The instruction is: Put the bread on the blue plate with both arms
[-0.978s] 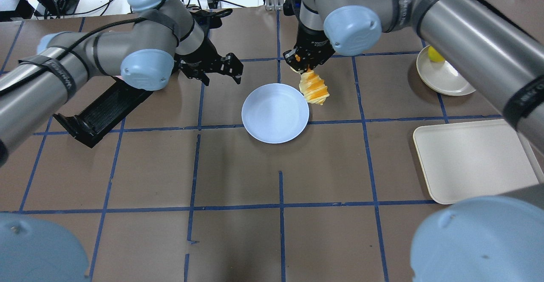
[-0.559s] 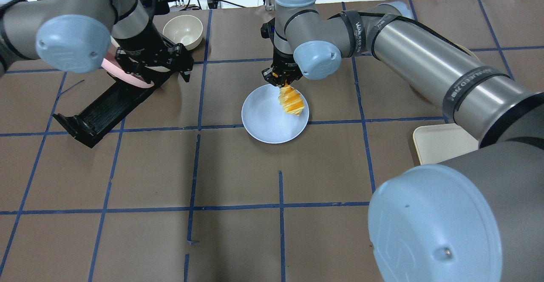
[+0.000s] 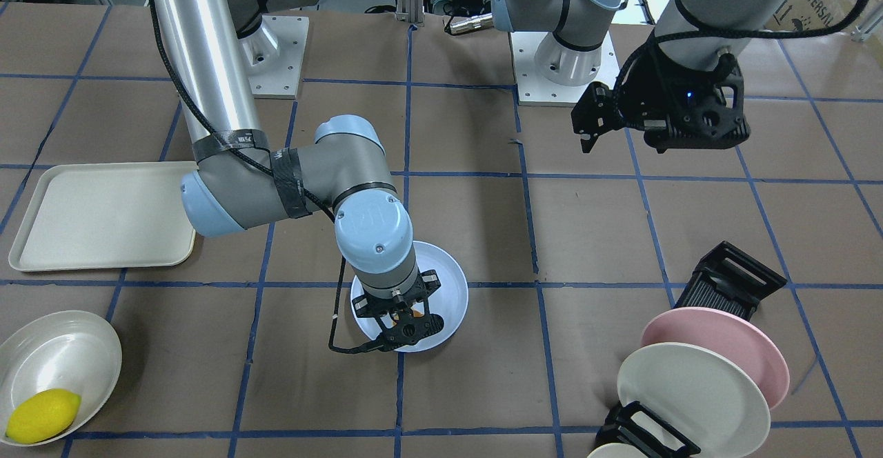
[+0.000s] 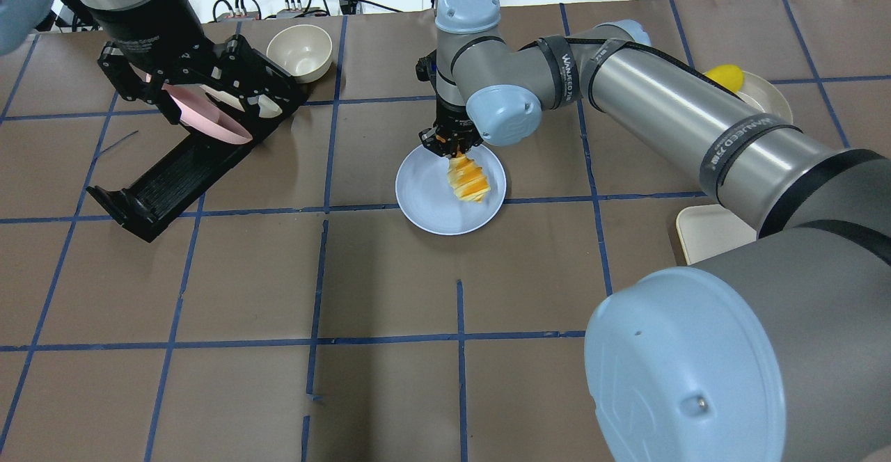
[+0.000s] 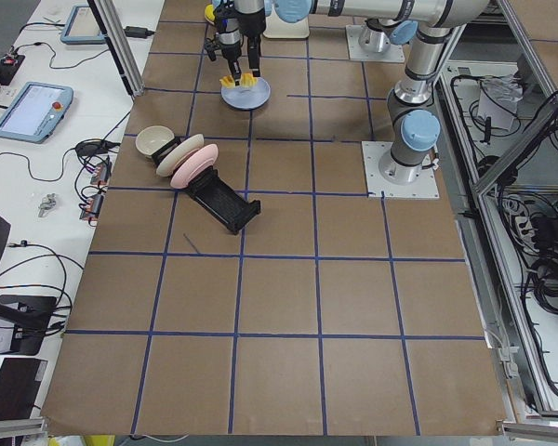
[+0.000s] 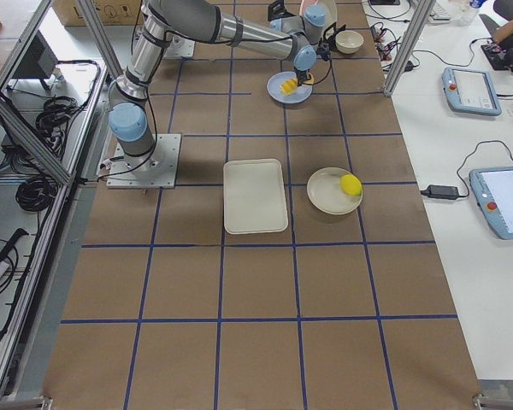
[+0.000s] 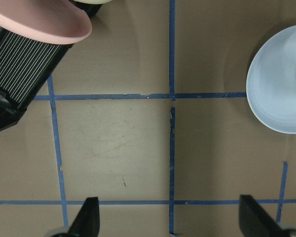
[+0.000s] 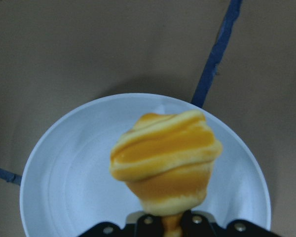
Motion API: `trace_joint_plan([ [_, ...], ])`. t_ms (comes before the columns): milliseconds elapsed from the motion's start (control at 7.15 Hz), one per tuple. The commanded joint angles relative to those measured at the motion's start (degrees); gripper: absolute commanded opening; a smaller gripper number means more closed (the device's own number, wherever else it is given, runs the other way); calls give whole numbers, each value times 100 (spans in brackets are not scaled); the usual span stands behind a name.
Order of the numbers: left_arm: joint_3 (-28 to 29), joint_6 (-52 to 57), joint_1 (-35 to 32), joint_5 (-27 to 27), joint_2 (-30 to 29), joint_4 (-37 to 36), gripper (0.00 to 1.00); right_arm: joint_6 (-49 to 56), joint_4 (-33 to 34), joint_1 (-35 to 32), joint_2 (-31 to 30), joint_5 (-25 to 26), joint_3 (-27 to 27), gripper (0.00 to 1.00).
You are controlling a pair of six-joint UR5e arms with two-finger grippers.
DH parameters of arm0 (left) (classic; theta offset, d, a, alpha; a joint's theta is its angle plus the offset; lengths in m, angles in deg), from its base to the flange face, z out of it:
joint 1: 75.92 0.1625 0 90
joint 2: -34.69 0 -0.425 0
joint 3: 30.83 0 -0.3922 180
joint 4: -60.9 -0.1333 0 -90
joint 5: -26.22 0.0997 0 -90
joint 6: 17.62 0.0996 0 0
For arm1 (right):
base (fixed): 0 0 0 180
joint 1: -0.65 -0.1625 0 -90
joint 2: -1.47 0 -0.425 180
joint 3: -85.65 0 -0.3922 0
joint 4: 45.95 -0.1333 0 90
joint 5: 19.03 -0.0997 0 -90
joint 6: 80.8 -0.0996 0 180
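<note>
The bread [image 4: 468,178], an orange and cream striped loaf, is gripped at one end by my right gripper [image 4: 449,143]. It hangs over the blue plate [image 4: 428,204] near the table's middle. The right wrist view shows the bread [image 8: 165,163] in front of the plate [image 8: 64,182]; I cannot tell whether they touch. In the front-facing view the right gripper [image 3: 403,323] stands over the plate [image 3: 452,285] and hides most of the bread. My left gripper [image 4: 202,86] is open and empty, high over the bare table between the dish rack and the plate, well to the plate's left. Its fingers [image 7: 86,217] are spread wide.
A black dish rack [image 4: 160,184] holds a pink plate [image 4: 209,117] and a cream-white plate [image 3: 690,396]. A cream bowl [image 4: 299,51] sits behind the rack. A cream tray [image 3: 96,213] and a dish [image 3: 62,354] with a lemon [image 3: 41,413] lie on my right side.
My right gripper carried the bread leftward from beside the blue plate to over it. My left arm pulled back to the left, over the bare table.
</note>
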Motion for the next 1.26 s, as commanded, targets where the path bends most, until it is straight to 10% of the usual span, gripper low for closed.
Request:
trace_joint_plan([
  [0,-186,-39,-8,-95,208,13,100,-1,-3,-102,32,14,-2,18],
  [140,-195,-40,-8,-87,243,13,100,-18,-12,-94,198,-3,-2,83],
  [280,-274,-31,-8,-87,322,13,100,-158,-20,-94,225,5,6,100],
  [1118,-134,-93,245,-16,279,49,100,-151,-417,177,-423,49,164,100],
])
